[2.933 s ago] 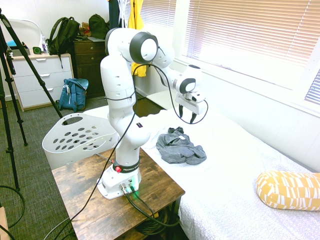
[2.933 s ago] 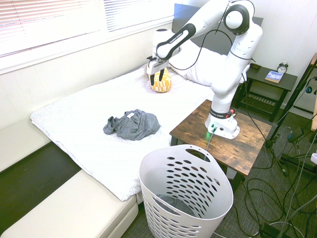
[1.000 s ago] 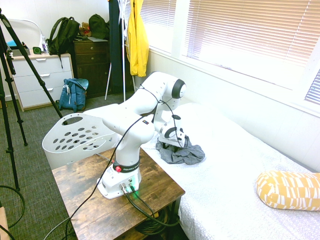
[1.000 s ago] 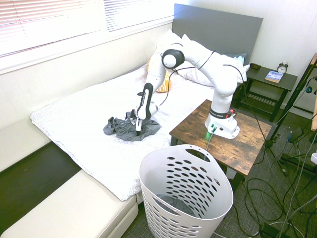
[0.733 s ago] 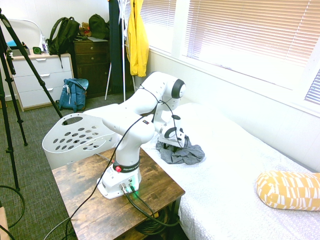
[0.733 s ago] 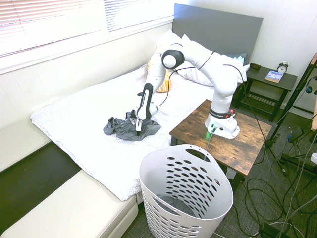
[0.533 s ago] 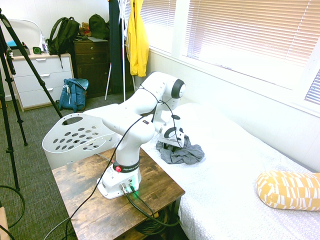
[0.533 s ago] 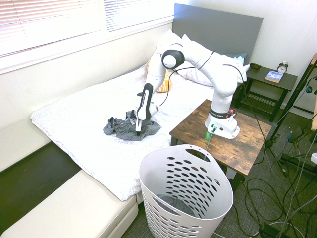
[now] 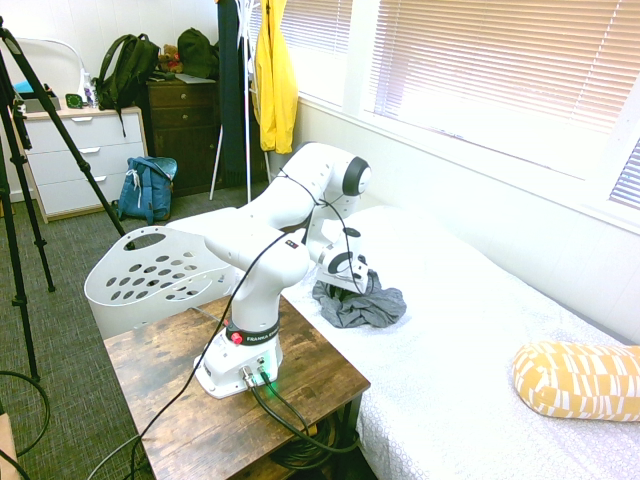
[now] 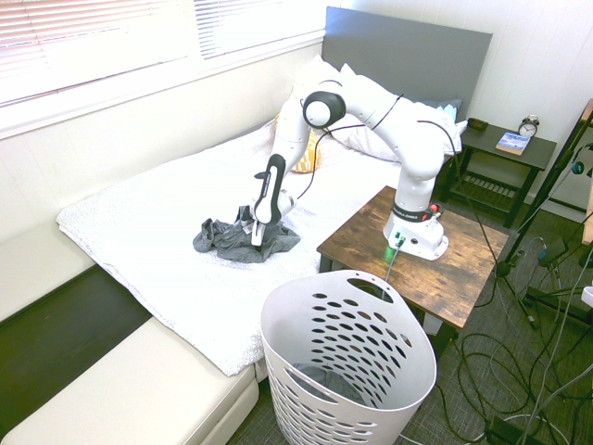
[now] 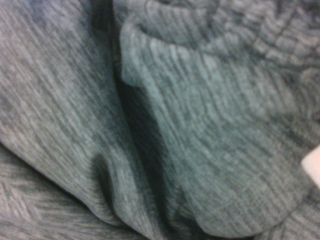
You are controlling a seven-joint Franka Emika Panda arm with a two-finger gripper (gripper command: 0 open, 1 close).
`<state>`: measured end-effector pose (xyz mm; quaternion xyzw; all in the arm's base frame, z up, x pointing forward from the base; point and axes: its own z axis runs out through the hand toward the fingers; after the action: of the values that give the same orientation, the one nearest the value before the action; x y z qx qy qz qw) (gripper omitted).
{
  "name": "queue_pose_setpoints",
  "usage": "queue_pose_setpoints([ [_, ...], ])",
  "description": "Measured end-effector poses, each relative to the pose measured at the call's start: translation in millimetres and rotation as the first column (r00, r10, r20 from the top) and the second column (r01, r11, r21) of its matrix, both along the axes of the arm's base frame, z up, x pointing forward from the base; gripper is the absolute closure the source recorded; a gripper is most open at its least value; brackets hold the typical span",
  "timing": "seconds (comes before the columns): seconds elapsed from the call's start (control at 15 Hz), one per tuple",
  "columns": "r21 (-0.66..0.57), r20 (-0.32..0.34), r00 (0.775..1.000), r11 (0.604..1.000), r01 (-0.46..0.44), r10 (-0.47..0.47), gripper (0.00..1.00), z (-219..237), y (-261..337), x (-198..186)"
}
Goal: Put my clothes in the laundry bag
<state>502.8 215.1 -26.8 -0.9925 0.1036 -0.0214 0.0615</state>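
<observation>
The clothes [image 9: 372, 306] [image 10: 225, 243], a crumpled dark grey garment, lie on the white bed [image 9: 470, 350] near its edge beside the wooden table. My gripper [image 9: 346, 290] [image 10: 257, 238] points down into the garment's near side, its fingers sunk in the fabric and closing on a fold. Ribbed grey cloth [image 11: 200, 125] fills the wrist view. The laundry bag [image 9: 150, 275] [image 10: 347, 357], a white holed basket, stands on the floor at the foot end of the table, apart from the gripper.
The arm's wooden table [image 9: 320, 370] [image 10: 463, 269] sits beside both basket and bed. A yellow pillow [image 9: 575, 380] lies further up the bed. A yellow jacket [image 9: 275, 80] hangs by the window, and a blue backpack [image 9: 148, 187] leans against the drawers.
The arm swung down from above the bed onto the garment. Over the last second the gripper has been closing on the fabric.
</observation>
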Motion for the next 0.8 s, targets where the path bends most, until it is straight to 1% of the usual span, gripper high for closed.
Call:
queue_pose_setpoints([
  [0.27, 0.009, -0.005, 1.0, 1.0, 0.025, -0.025, 1.0, 2, 0, 0],
  [0.4, 0.017, -0.002, 0.999, 0.998, 0.052, -0.052, 1.0, 21, 3, 5],
  [0.53, 0.034, 0.026, 0.997, 0.997, 0.067, -0.068, 1.0, 70, 9, 18],
  [0.67, 0.054, 0.056, 0.995, 0.996, 0.077, -0.08, 1.0, 131, 19, 32],
  [0.8, 0.07, 0.077, 0.994, 0.995, 0.068, -0.074, 1.0, 192, 36, 31],
])
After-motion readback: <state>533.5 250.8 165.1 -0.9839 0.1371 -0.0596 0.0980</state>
